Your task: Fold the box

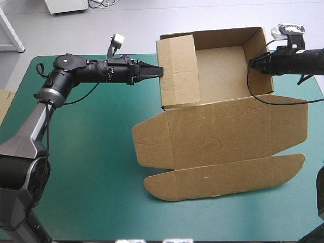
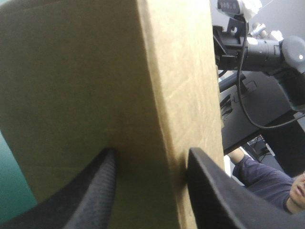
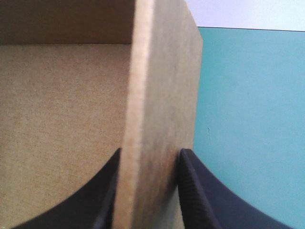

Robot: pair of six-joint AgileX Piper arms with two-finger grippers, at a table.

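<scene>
Teal-green cover (image 1: 91,152) carried the box (image 1: 223,131) right of centre, tray toward 12 o'clock, lid (image 1: 223,177) flat toward 6. Left gripper (image 1: 158,71) straddled the tray's 9 o'clock wall (image 1: 177,68), fingers part open around the board; right gripper (image 1: 251,63) was clamped on the 3 o'clock wall (image 1: 259,58). The 9 o'clock wall leaned inward and looked untucked. I judged a slipping pinch would let it spring outward, and uneven pushing could skate the tray or crease the board. That wall hid the floor beneath it. Both wrist views showed mostly board up close, so I could not tell whether the corners had locked.
</scene>
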